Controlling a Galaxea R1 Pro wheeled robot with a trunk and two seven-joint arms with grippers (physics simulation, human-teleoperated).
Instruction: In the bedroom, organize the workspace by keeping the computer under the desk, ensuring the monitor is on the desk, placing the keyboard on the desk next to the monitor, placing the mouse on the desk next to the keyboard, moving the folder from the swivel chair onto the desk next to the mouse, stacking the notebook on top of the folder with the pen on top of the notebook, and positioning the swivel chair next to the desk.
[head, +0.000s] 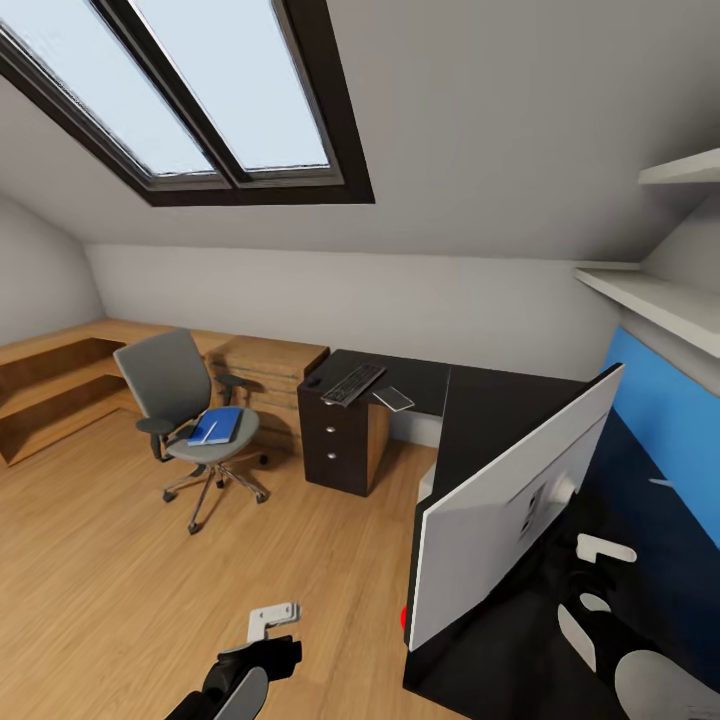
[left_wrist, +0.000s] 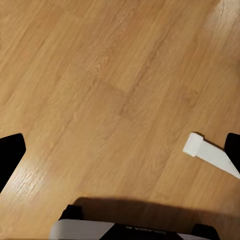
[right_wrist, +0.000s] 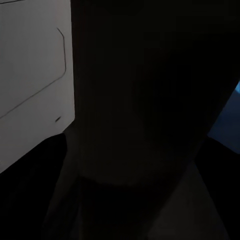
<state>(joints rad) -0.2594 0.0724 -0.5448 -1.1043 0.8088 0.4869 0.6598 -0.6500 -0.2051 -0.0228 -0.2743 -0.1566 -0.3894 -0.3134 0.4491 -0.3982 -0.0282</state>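
Observation:
The monitor (head: 510, 500) stands on the near end of the black desk (head: 485, 410) with its silver-white back toward me; that back (right_wrist: 30, 75) also fills one side of the right wrist view. My right gripper (head: 600, 575) is close behind it by the dark stand, and its fingers are too dark to read. The keyboard (head: 352, 384) lies on the desk's far end beside a small flat device (head: 394, 399). Out on the floor, the grey swivel chair (head: 180, 385) carries the blue folder (head: 215, 427) on its seat. My left gripper (head: 272, 620) hangs open over bare floor.
A low light-wood cabinet (head: 60, 370) runs along the left wall behind the chair. White shelves (head: 660, 295) jut out above the desk at right. A sliver of a pale box (head: 426, 486) shows under the desk. Wood floor (left_wrist: 115, 90) lies between me and the chair.

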